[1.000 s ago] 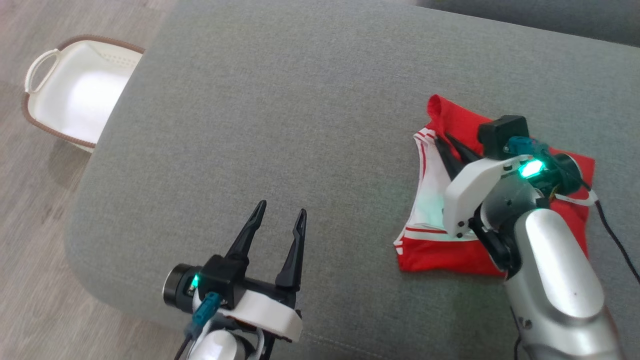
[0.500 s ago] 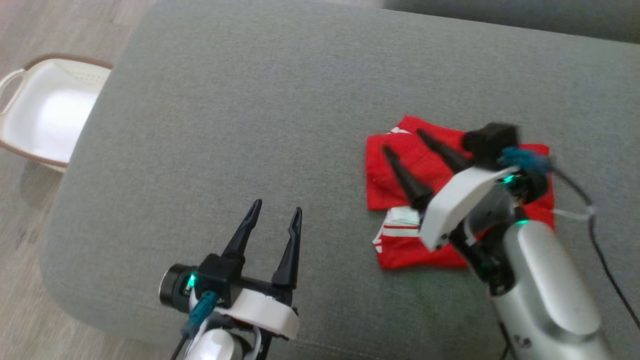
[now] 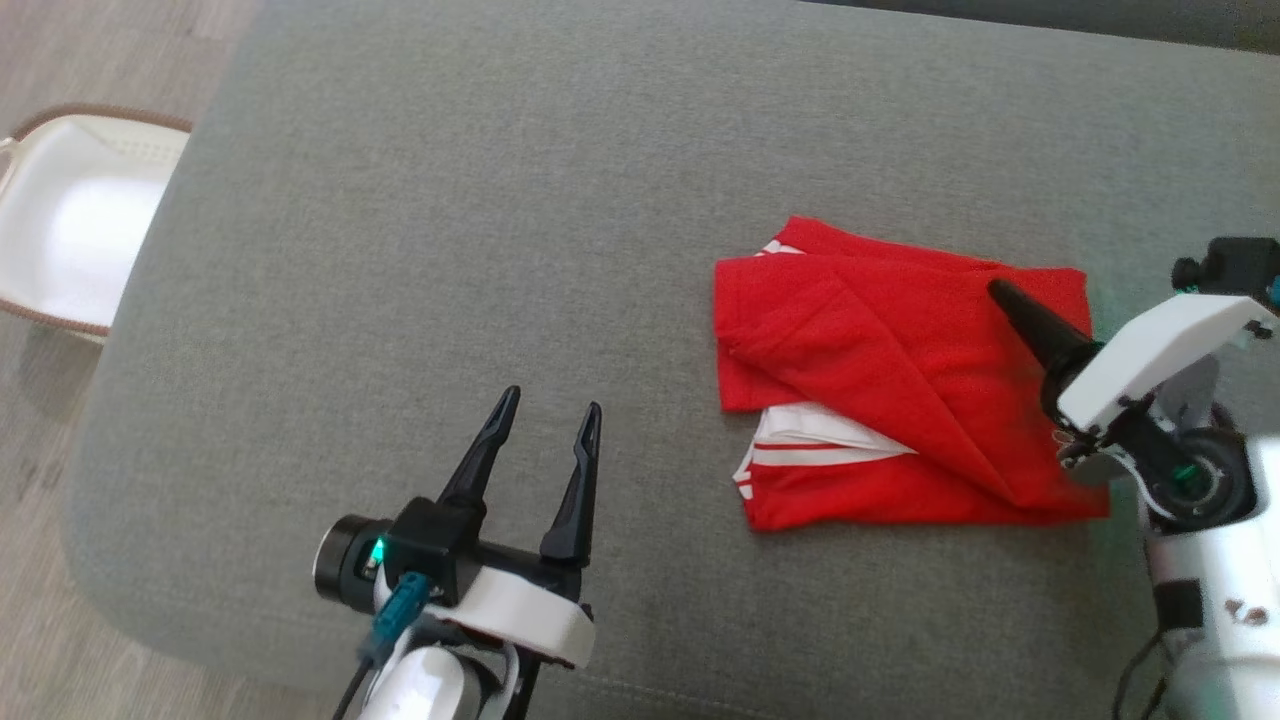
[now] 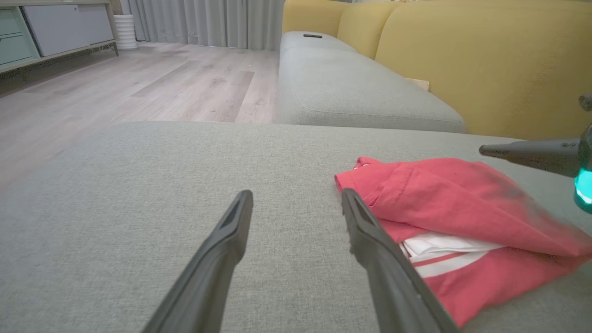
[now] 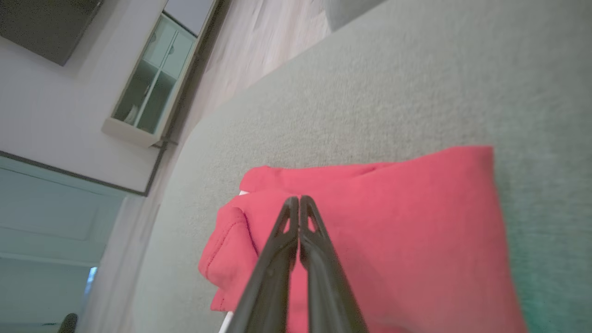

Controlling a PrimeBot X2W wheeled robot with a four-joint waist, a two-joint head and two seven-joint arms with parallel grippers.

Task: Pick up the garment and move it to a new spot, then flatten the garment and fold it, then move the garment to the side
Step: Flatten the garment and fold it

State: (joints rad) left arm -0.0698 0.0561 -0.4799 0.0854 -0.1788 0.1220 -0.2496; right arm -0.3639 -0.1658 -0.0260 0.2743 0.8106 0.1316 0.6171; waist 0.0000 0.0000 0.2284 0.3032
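Note:
The garment (image 3: pixel 900 400) is red with white stripes and lies folded on the grey cushion (image 3: pixel 500 250), right of centre. My right gripper (image 3: pixel 1000 292) hovers over its right edge, fingers pressed together with nothing between them; the right wrist view has the shut gripper (image 5: pixel 296 200) above the red garment (image 5: pixel 393 231). Near the cushion's front edge, left of the garment, my left gripper (image 3: pixel 548 410) stands open and empty. In the left wrist view its fingers (image 4: pixel 296 199) are spread over bare cushion, the garment (image 4: pixel 462 217) just to their right.
A white basket (image 3: pixel 70 220) with a brown rim stands on the wooden floor off the cushion's left end. A yellow sofa back (image 4: pixel 462 55) and another grey seat (image 4: pixel 351 92) lie beyond. Bare cushion spreads left of the garment.
My right gripper let go of the red flap, now laid folded over the garment, pulled back to the right and shut. The head camera has shifted. The left gripper stays open.

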